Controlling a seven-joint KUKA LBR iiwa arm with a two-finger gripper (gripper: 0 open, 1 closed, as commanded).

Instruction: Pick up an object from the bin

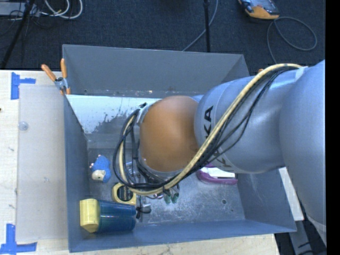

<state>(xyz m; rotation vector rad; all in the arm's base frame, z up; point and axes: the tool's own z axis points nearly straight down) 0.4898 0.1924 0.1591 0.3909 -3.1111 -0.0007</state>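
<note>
- The gripper (142,206) is down inside the bin (154,70), low over the floor. The orange cover (167,134) and a loop of cables (127,163) on the wrist hide most of it.
- I cannot tell whether the gripper is released or clenched, because the cover hides the working end.
- Nothing shows as held, and nothing is lifted off the floor, so I judge that the pick is not yet made.
- Nearest things:
  - A yellow-and-black disc (123,194) lies just to the gripper's left, partly under the cables.
  - A blue can (109,215) with a yellow cap lies on its side just below and left of the gripper. Its blue end is touching or almost touching the dark tip there.
- Either of these two could be the target, and the picture does not settle which.
- Further off:
  - A small blue toy (99,169) lies up and to the left, apart from the gripper.
  - A purple piece (218,175) lies to the right, half under the arm.
- Done, as I judge it: the reach into the bin and the descent to floor height.
- Left to do: close on one thing, confirm the grip, and raise it clear of the bin walls.
- Risk: the can is round and lying flat, so it may roll away from a touch.
</note>
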